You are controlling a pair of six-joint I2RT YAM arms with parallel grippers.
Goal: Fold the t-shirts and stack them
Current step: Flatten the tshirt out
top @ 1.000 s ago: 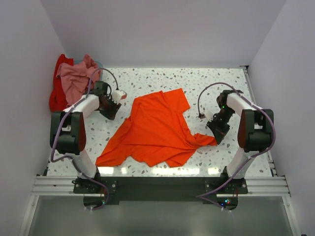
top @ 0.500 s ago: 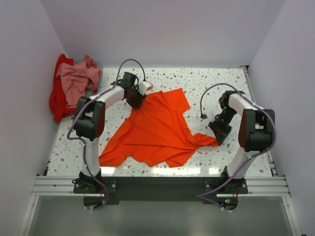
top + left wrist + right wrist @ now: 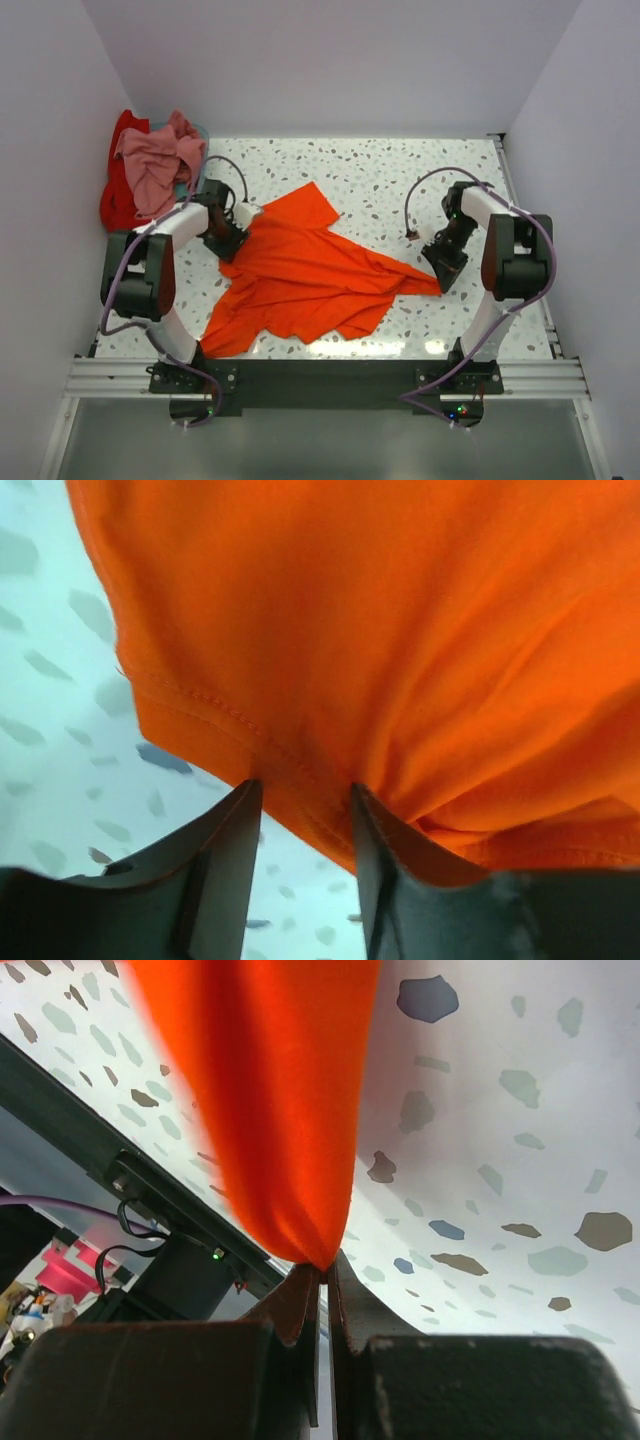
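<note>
The orange t-shirt (image 3: 300, 270) lies crumpled and stretched across the middle of the table. My left gripper (image 3: 231, 243) is at its left edge. In the left wrist view (image 3: 303, 792) the fingers stand apart, with the shirt's hem (image 3: 400, 630) across the gap and table showing below it. My right gripper (image 3: 441, 277) is shut on the shirt's right corner, and in the right wrist view (image 3: 326, 1266) the cloth (image 3: 270, 1080) tapers into the closed tips. The pink t-shirt (image 3: 155, 160) and red t-shirt (image 3: 117, 200) are piled at the far left.
The pile sits at the table's back left corner, over a bluish container rim (image 3: 198, 130). White walls close in the back and both sides. A metal rail (image 3: 320, 378) runs along the near edge. The table (image 3: 400, 170) is speckled white.
My left gripper swung out to the shirt's far left corner, then back left and nearer, dragging the shirt left and stretching it. The right gripper kept its hold and barely moved.
</note>
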